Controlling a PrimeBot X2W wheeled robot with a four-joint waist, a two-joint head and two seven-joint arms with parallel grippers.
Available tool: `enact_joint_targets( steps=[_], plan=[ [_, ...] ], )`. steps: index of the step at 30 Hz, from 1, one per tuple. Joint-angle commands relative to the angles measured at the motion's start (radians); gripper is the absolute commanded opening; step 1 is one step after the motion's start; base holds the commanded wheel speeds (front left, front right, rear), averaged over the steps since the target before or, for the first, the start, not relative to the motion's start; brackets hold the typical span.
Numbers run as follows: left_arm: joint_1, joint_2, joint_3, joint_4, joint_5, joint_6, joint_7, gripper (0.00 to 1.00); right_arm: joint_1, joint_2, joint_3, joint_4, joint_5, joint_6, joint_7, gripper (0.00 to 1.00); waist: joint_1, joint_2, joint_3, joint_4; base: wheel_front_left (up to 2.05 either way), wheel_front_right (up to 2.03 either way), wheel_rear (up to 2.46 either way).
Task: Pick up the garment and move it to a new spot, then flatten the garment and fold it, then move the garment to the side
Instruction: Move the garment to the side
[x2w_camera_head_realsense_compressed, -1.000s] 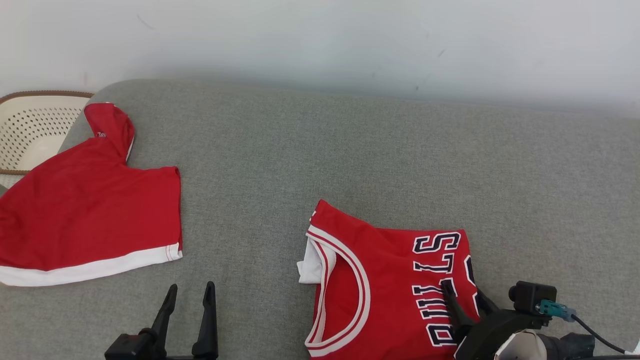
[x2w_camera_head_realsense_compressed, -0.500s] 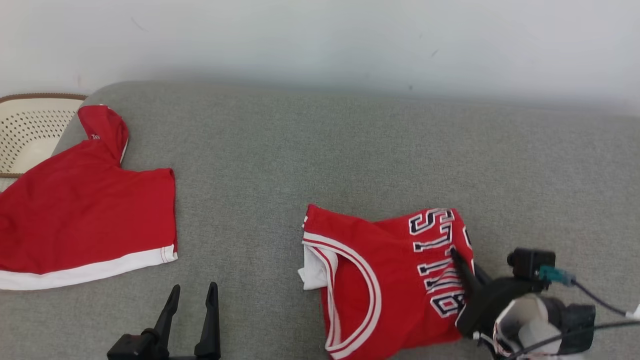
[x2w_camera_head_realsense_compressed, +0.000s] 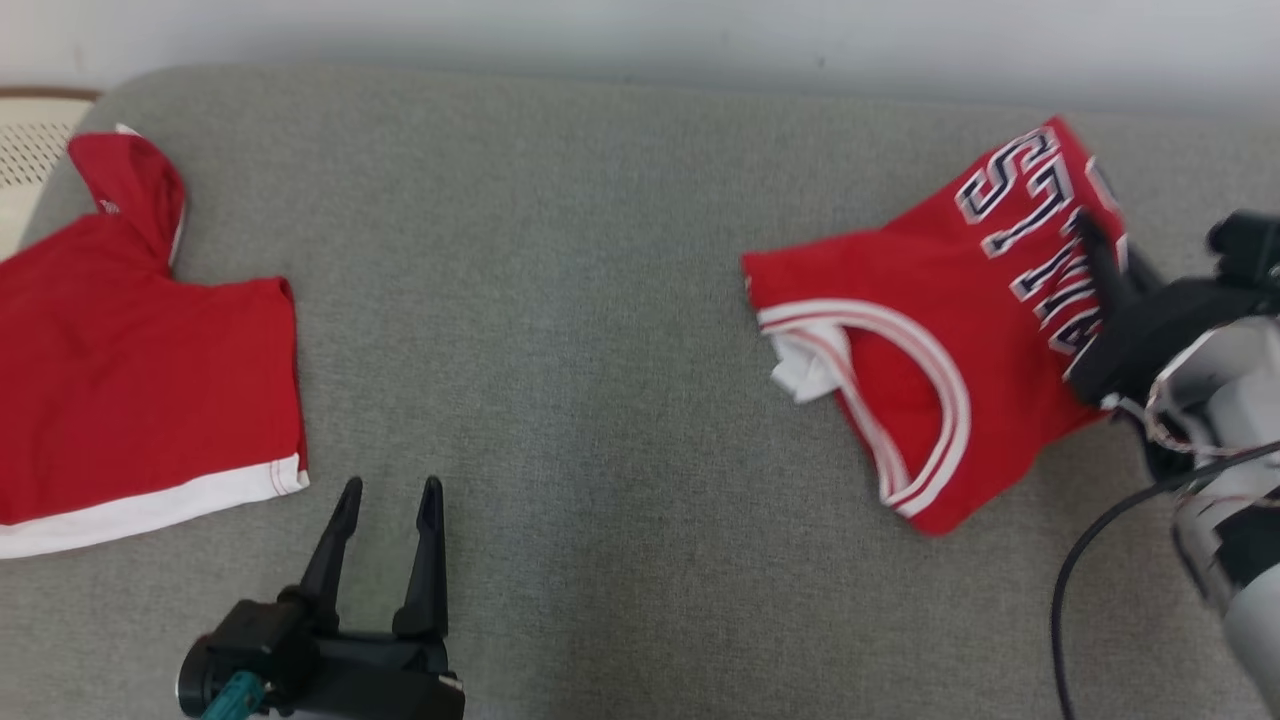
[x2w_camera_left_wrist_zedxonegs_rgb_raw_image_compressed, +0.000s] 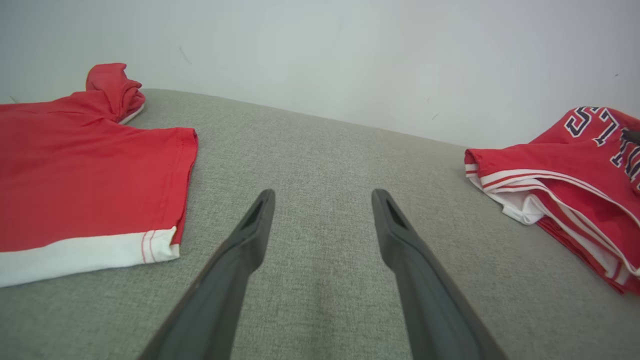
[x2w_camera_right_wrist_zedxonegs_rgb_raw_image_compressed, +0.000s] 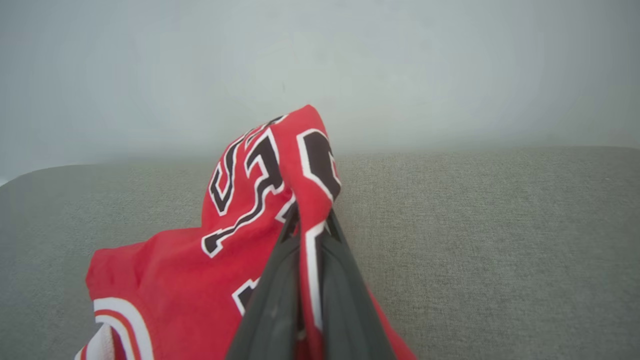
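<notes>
The garment (x2w_camera_head_realsense_compressed: 930, 330) is a folded red jersey with white trim and dark lettering, lying at the right of the grey cushion (x2w_camera_head_realsense_compressed: 600, 250). My right gripper (x2w_camera_head_realsense_compressed: 1092, 245) is shut on its lettered right edge, lifting that edge a little. In the right wrist view the garment (x2w_camera_right_wrist_zedxonegs_rgb_raw_image_compressed: 260, 200) bunches up over the closed fingers (x2w_camera_right_wrist_zedxonegs_rgb_raw_image_compressed: 280, 280). It also shows at the right of the left wrist view as the garment (x2w_camera_left_wrist_zedxonegs_rgb_raw_image_compressed: 565, 175). My left gripper (x2w_camera_head_realsense_compressed: 388, 495) stands open over bare cushion near the front, nothing between its fingers (x2w_camera_left_wrist_zedxonegs_rgb_raw_image_compressed: 250, 240).
A second red garment with a white hem (x2w_camera_head_realsense_compressed: 140, 350) lies flat at the left of the cushion, also seen as the red garment (x2w_camera_left_wrist_zedxonegs_rgb_raw_image_compressed: 85, 170) from the left wrist. A perforated cream basket (x2w_camera_head_realsense_compressed: 30, 160) sits beyond the cushion's left end. A pale wall (x2w_camera_head_realsense_compressed: 700, 40) runs behind.
My right gripper shut on the jersey's lettered edge and dragged it up and to the right across the cushion. The head camera tilted and shifted. The left gripper stayed open.
</notes>
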Motion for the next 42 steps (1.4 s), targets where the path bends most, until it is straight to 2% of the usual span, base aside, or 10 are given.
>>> enact_joint_targets(
  steps=[1, 9, 23, 28, 39, 40, 41, 42],
  plan=[
    [-0.017, 0.0, 0.002, -0.017, 0.018, 0.006, -0.003, 1.0, -0.039, -0.024, 0.006, 0.012, 0.009, 0.0, -0.011, 0.0, -0.0002, -0.0001, 0.08, -0.02, 0.0, 0.0, 0.0],
    [-0.06, 0.007, 0.02, -0.11, 0.066, 0.003, -0.003, 1.0, -0.196, -0.159, 0.057, 0.079, 0.018, 0.0, -0.04, 0.0, -0.0002, -0.0001, 0.184, -0.05, 0.0, 0.0, 0.0],
    [-0.09, 0.034, 0.033, -0.202, 0.11, 0.012, -0.003, 1.0, -0.338, -0.299, 0.096, 0.166, 0.022, 0.0, -0.06, 0.0, -0.0002, -0.0001, 0.257, -0.101, 0.0, 0.0, 0.0],
    [-0.091, 0.042, 0.03, -0.228, 0.119, 0.016, 0.003, 1.0, -0.367, -0.325, 0.112, 0.212, 0.028, 0.0, -0.054, 0.0, -0.0002, -0.0001, 0.265, -0.108, 0.0, 0.0, 0.0],
    [-0.087, 0.058, 0.025, -0.259, 0.123, 0.025, 0.021, 1.0, -0.419, -0.312, 0.185, 0.268, 0.007, 0.0, -0.08, 0.0, -0.0002, -0.0001, 0.276, -0.111, 0.0, 0.0, 0.0],
    [-0.087, 0.057, 0.024, -0.26, 0.123, 0.027, 0.02, 1.0, -0.425, -0.31, 0.191, 0.274, 0.0, 0.0, -0.085, 0.21, -0.0002, -0.0001, 0.275, -0.11, 0.0, 0.0, 0.0],
    [-0.086, 0.057, 0.024, -0.261, 0.123, 0.028, 0.02, 1.0, -0.433, -0.309, 0.197, 0.282, -0.009, 0.0, -0.094, 0.47, -0.0002, -0.0001, 0.275, -0.109, 0.0, 0.0, 0.0],
    [-0.085, 0.057, 0.024, -0.261, 0.122, 0.03, 0.021, 1.0, -0.438, -0.31, 0.205, 0.29, -0.023, 0.0, -0.101, 1.0, -0.0002, -0.0001, 0.274, -0.108, 0.0, 0.0, 0.0]
  ],
)
